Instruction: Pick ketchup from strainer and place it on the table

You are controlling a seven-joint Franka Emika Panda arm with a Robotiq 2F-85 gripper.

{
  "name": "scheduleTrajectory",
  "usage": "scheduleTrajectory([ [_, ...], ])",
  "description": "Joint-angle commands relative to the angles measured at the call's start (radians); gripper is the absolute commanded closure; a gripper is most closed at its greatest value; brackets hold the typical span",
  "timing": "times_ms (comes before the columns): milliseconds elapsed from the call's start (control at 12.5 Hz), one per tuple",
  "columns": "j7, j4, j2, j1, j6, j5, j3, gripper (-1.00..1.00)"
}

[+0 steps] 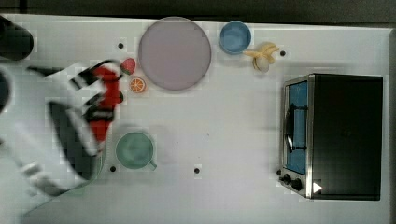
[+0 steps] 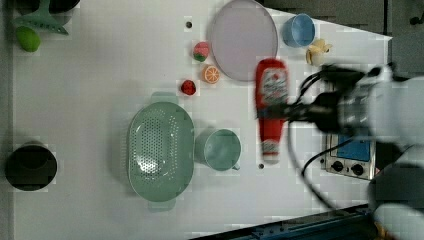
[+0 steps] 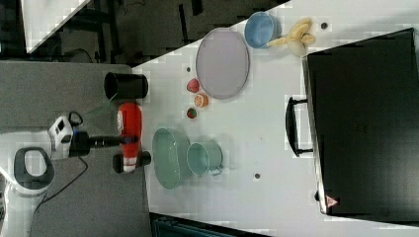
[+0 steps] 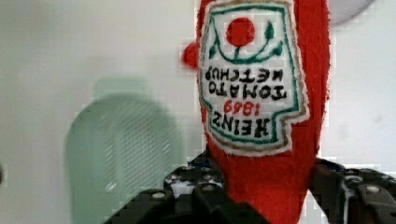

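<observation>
White tabletop with a few small dark holes spreads under everything we see. Above it the black two-finger gripper has its jaws clamped across the middle of the red squeeze ketchup bottle with a white cap and white label, which hangs in the air. In the wrist view we read the label upside down — "TOMATO KETCHUP", "1869", "HEINZ" — under a red tomato drawing. In the left view the bottle is to the right of the round green cup with a handle, well apart from the pale green oval perforated plastic strainer, which holds nothing. We also note a lilac round plate, a blue bowl, an orange slice and a black-and-steel toaster oven.
</observation>
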Motion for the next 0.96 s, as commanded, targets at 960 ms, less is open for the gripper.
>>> scheduleTrajectory([
  [960, -0.367, -0.252, -0.005, -0.133, 0.249, 0.000, -0.406, -0.13],
])
